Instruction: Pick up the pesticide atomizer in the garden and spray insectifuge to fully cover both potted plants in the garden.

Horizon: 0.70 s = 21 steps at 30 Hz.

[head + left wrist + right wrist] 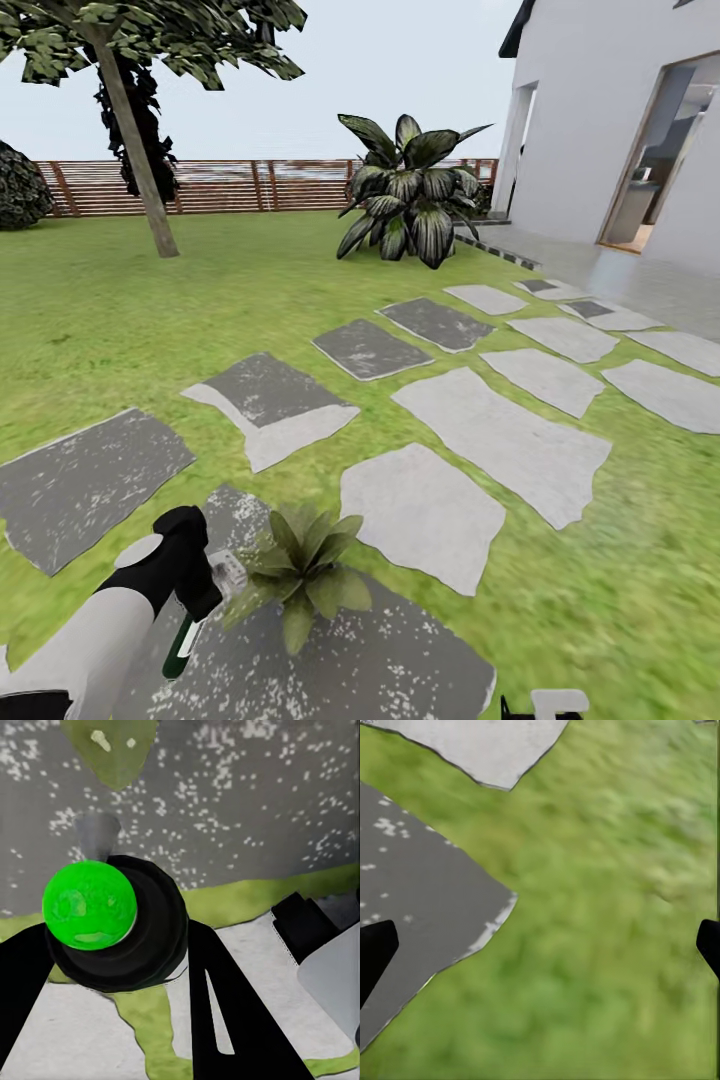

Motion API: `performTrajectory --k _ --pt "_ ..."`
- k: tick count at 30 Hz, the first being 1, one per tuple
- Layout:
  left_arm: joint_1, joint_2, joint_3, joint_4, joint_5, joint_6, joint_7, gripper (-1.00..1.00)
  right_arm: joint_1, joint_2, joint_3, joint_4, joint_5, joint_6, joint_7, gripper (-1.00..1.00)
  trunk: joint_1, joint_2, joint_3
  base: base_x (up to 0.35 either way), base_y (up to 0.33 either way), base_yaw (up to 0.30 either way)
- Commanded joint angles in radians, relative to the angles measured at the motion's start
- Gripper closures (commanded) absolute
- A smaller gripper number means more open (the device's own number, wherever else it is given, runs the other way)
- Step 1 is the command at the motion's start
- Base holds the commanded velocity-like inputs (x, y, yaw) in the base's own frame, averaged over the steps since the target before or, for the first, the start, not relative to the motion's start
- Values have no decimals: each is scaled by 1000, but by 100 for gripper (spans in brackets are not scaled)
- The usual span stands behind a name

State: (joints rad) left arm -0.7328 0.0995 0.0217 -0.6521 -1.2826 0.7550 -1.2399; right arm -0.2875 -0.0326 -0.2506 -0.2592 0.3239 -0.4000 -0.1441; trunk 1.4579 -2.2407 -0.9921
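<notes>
Bright even daylight, blurred edges, shadowless

The potted plant [305,575] is sitting on a dark speckled stepping stone [380,665], and the left gripper [205,585], closed around the pesticide atomizer [190,625], is crowding the side of it nearest the robot's left arm, the bottle's pale head almost touching the leaves. Beyond the plant, flat stepping stones [470,430] and lawn [620,560] are lying low, with nothing rising from them. Well beyond it, a big dark leafy bush [405,190], a tree trunk [135,150] and a slatted fence [215,185] are standing upright.
</notes>
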Motion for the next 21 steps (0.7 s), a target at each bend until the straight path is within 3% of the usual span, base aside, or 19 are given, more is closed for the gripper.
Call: performTrajectory --k 1,6,11,21 --pt "0 -1 3 -1 -7 9 -9 100 -1 0 -6 1 10 -3 -3 -100 0 0 -1 230 -168 0" --pt "0 -3 3 -1 -7 9 -9 100 -1 0 -6 0 9 -3 -3 -100 0 0 -1 233 -173 38" --pt "1 0 4 -1 -7 9 -9 100 -1 2 -6 0 9 -3 -3 -100 0 0 -1 229 -193 250" --pt "10 1 3 0 -7 9 -9 100 -1 2 -5 1 9 -3 -3 -100 0 0 -1 27 -32 275"
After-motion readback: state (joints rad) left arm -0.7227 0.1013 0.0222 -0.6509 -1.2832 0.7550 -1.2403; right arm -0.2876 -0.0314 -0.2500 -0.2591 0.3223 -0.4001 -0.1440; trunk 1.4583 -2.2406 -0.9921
